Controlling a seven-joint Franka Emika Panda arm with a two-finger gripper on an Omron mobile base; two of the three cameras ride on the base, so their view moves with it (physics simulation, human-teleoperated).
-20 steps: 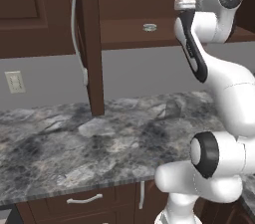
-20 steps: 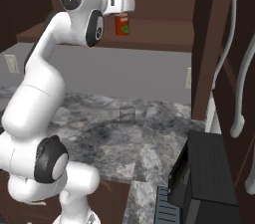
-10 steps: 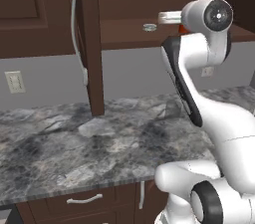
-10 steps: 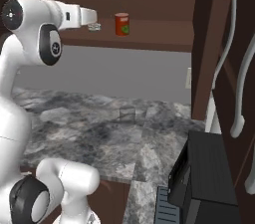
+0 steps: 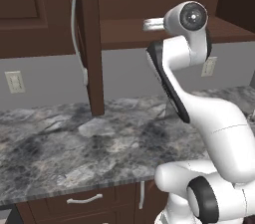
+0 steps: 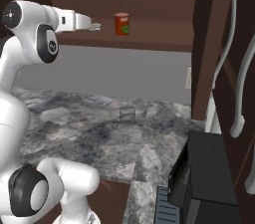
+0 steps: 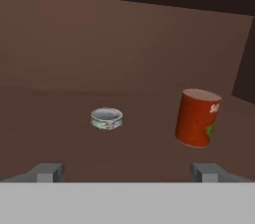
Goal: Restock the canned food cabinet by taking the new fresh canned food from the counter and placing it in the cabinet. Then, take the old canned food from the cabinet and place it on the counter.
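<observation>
The grey counter (image 5: 74, 143) lies bare under the cabinet (image 6: 149, 34); on its shelf stand the red can (image 7: 197, 117) and, apart, the flat tin (image 7: 106, 118) (probably about midway back). The gripper (image 7: 127, 172) is wide open, holding nothing.

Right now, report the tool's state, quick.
Tool: open, holding nothing; it faces the silvery tin on the cabinet shelf, with the red can standing off to one side.

Cabinet shelf (image 7: 60, 118), dark brown wood: flat silvery tin (image 7: 106, 118) lying low at centre; red-orange can (image 7: 197, 117) upright beside it, apart, not touching. Grey marbled table (image 5: 74, 143) below.
</observation>
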